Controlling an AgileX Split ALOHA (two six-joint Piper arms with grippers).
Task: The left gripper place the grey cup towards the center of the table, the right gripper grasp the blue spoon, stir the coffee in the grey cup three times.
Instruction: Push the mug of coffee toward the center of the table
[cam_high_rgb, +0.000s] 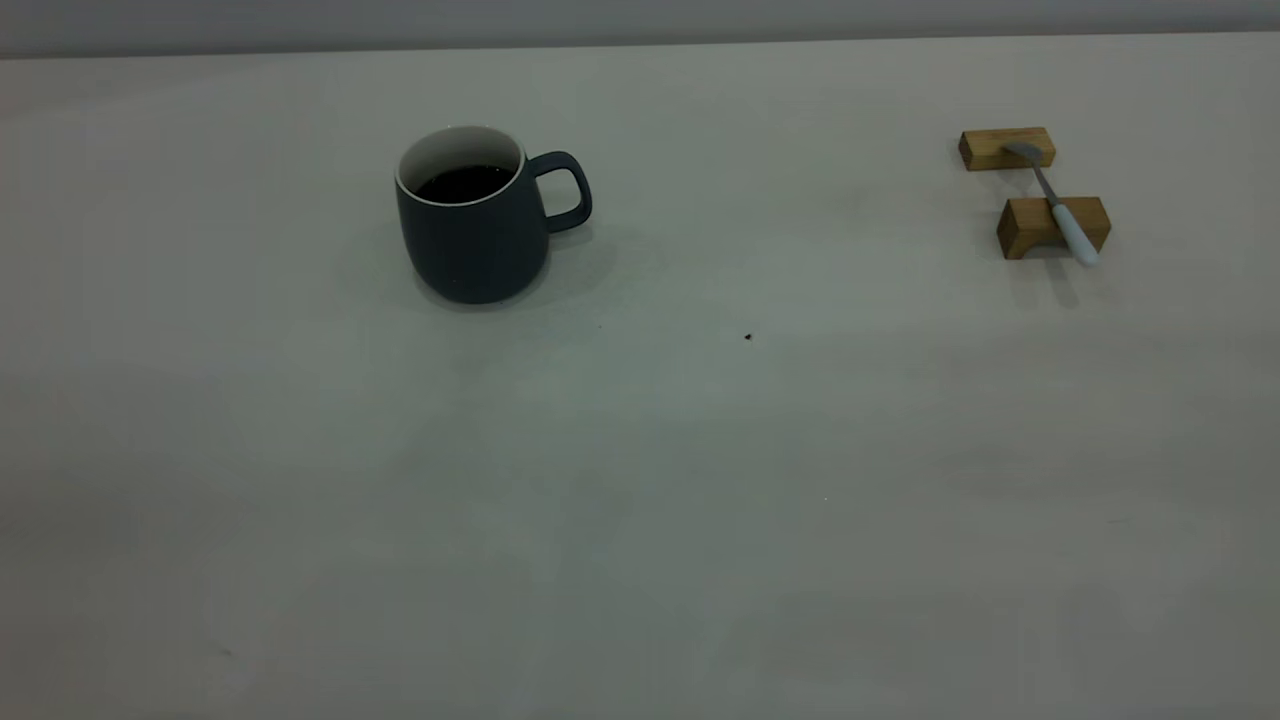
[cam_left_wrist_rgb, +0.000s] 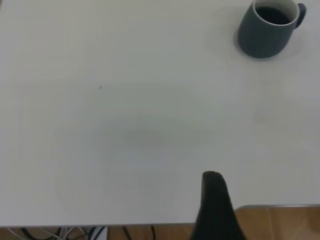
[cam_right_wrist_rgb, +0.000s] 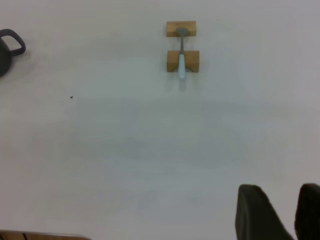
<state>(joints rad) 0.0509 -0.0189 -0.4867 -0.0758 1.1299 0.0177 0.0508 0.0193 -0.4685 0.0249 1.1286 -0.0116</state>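
Note:
The grey cup (cam_high_rgb: 470, 240) stands upright on the table (cam_high_rgb: 640, 520), left of centre, its handle pointing right and dark coffee (cam_high_rgb: 465, 183) inside. In the left wrist view the grey cup (cam_left_wrist_rgb: 262, 37) is far off, and my left gripper (cam_left_wrist_rgb: 215, 210) shows only as a dark shape near the table edge. The blue spoon (cam_high_rgb: 1060, 210) lies across two wooden blocks at the far right, pale handle toward the front. My right gripper (cam_right_wrist_rgb: 280, 200) is part open and holds nothing, well short of the blue spoon (cam_right_wrist_rgb: 181, 60). Neither gripper appears in the exterior view.
The spoon's bowl rests on the back block (cam_high_rgb: 1007, 148) and its handle on the front block (cam_high_rgb: 1030, 228). A tiny dark speck (cam_high_rgb: 748, 337) marks the table near its middle. The table's near edge (cam_left_wrist_rgb: 280, 206) runs just beside the left gripper.

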